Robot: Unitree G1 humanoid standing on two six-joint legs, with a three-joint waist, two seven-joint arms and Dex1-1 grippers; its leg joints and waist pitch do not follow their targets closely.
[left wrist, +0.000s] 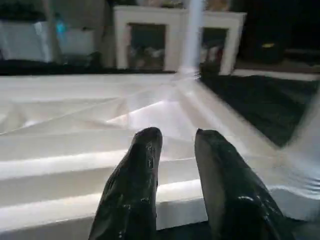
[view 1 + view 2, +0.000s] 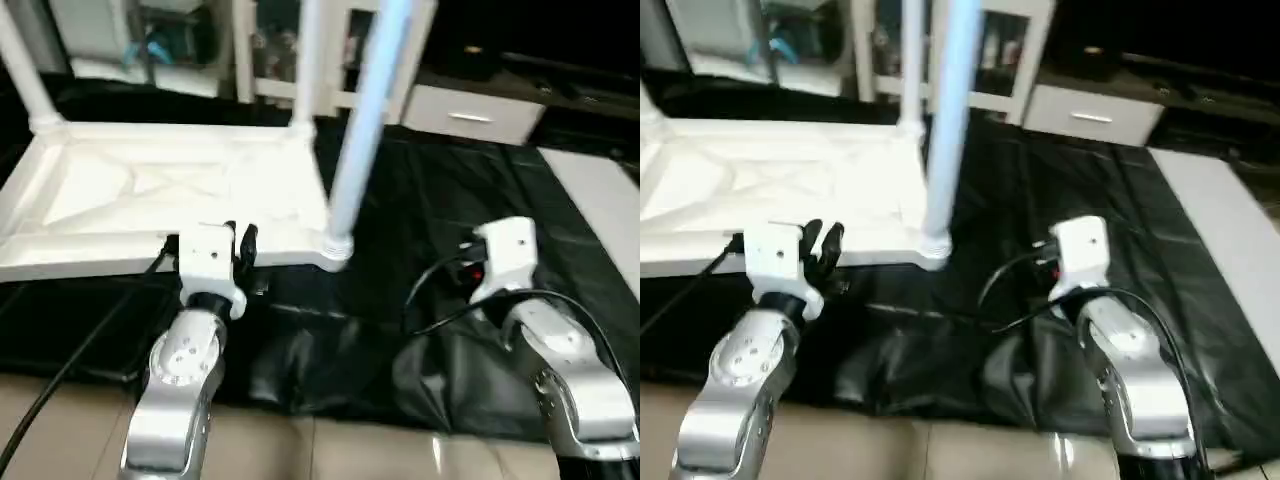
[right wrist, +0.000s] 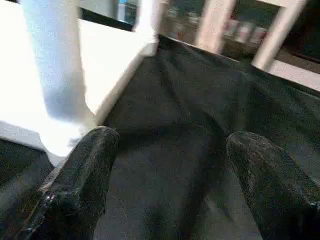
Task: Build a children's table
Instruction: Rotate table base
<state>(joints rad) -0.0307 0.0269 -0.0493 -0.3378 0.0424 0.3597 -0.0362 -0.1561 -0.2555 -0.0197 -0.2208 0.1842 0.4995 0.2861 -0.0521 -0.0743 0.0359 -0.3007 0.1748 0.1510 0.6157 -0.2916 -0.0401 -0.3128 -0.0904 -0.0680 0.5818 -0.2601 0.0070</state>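
Just beyond the narrowly parted left pincer (image 2: pixel 240 243) lies the upturned tabletop (image 2: pixel 150 190); right pincer (image 3: pixel 170 175) gapes wide.

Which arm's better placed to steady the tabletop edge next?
Left. The left hand is already at the tabletop near rim, fingers narrowly apart. The right hand is open over the black cover, beside the corner leg.

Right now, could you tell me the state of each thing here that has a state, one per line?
tabletop: upside down on the black cover, ribbed underside up.
near right leg: upright in its corner socket.
far right leg: upright in its socket.
far left leg: standing in its socket, leaning.
left gripper: at the tabletop's near edge, fingers slightly apart, holding nothing.
right gripper: wide open, empty.
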